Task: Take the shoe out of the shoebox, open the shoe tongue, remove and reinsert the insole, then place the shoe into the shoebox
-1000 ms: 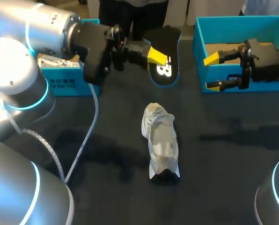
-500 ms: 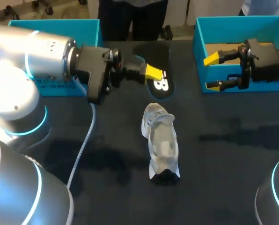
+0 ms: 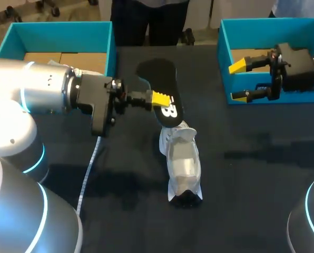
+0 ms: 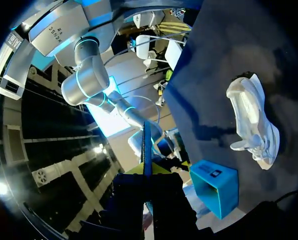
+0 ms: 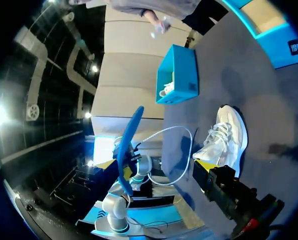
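Nearest you: the white shoe point(image 3: 181, 163) lies on the black table point(image 3: 262, 190), about mid-table and outside both boxes. It runs lengthwise toward you, with a dark tip at the near end.

Just past its far end is your left gripper point(image 3: 161, 99), coming in from the left and clamped on the black insole point(image 3: 156, 76). One yellow tip sits on the insole's top face. In the left wrist view the insole point(image 4: 147, 145) runs edge-on between the two fingers.

The insole is off the table and tilted. Its near end is right at the shoe's far end; can't tell if they touch. The rest of it points toward the far table edge.

Further back on the right, your right gripper point(image 3: 239, 81) hangs over the right shoebox point(image 3: 273, 25), fingers apart, nothing between them.

The left shoebox point(image 3: 57, 30) is at the far left, well apart from the shoe.

In the right wrist view the shoe point(image 5: 224, 137) is ahead of that gripper with its laces showing. The insole point(image 5: 128, 145) is raised beyond it.
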Motion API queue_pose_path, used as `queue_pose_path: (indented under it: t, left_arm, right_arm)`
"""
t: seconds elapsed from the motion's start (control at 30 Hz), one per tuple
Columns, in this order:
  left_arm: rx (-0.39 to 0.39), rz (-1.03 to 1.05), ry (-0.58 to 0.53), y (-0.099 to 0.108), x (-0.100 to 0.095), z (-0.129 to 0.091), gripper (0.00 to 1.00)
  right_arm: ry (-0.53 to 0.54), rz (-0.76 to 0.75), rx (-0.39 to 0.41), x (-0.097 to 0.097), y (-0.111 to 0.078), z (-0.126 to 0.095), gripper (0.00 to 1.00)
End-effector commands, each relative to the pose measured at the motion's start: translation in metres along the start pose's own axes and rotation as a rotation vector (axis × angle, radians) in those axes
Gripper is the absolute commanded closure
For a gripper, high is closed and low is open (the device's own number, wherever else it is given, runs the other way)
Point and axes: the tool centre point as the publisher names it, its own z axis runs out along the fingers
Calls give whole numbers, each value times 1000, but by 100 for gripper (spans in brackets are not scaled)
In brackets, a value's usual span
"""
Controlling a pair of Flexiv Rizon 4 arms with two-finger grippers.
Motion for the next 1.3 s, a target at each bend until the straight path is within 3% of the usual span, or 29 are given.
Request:
queue_pose_path:
  t: [0.03,0.37,1.03,1.17,1.3]
  left_arm:
    - [5,9,3,-4,9,3,100]
    - [73,19,34,7,25,9,100]
    - [92,86,8,6,21,13,100]
    - [73,156,-11,6,21,14,100]
    - [30,157,-8,10,28,12,100]
  right_arm:
    - [-16,-2,17,4,4,5,0]
    - [-46,-5,35,10,3,10,0]
    - [-54,-7,47,11,6,11,0]
    - [-88,-13,68,13,8,17,0]
    - [-133,-28,40,16,5,23,0]
